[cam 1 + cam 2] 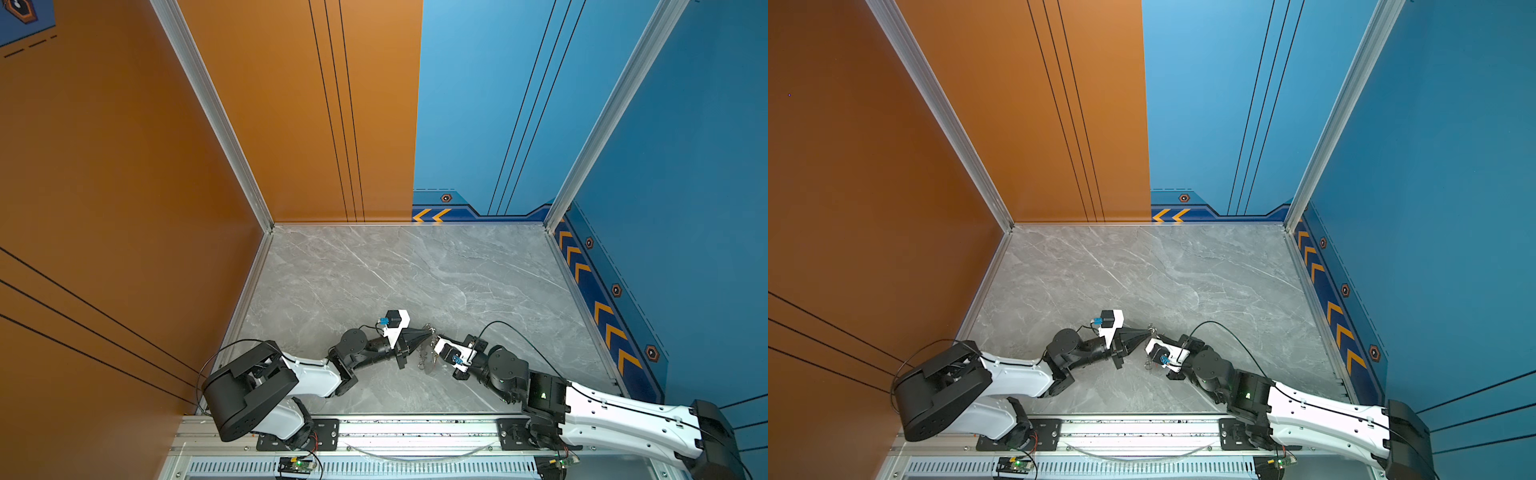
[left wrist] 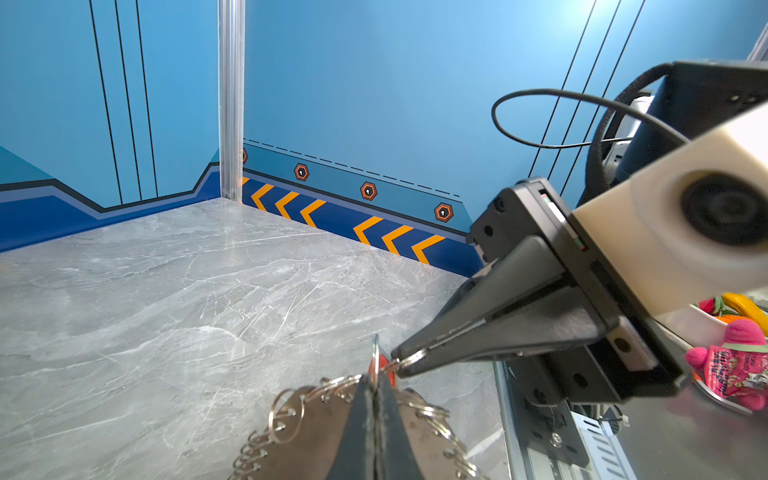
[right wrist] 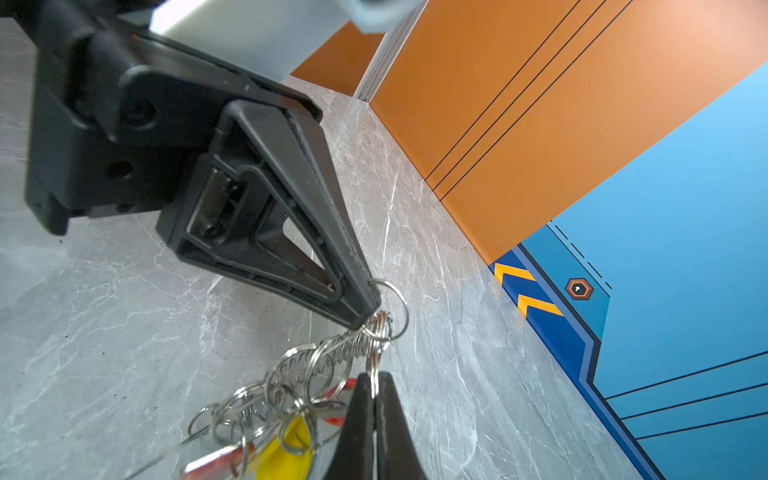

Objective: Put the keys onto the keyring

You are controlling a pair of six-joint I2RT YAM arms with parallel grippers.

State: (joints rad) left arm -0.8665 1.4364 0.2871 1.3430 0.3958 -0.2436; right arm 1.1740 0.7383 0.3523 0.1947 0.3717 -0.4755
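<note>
Both grippers meet well above the front middle of the grey marble table (image 1: 374,270). My left gripper (image 1: 430,331) (image 2: 376,378) is shut on a thin silver ring (image 2: 376,353) of the keyring. My right gripper (image 3: 376,378) (image 2: 399,365) is shut on a neighbouring ring (image 3: 374,365) of the same bundle. The keyring (image 3: 328,361) is a cluster of silver split rings with a chain of small rings (image 2: 432,415) drooping under my left gripper. The keys hang below it: a yellow head (image 3: 291,451) and red heads (image 3: 224,457) show. In both top views the bundle (image 1: 428,357) (image 1: 1151,361) dangles between the grippers.
Orange and blue walls enclose the table at the left, back and right. The aluminium rail (image 1: 415,428) with both arm bases runs along the front edge. In the left wrist view a pink plush toy (image 2: 739,361) and a white tray (image 2: 702,324) lie beyond the rail.
</note>
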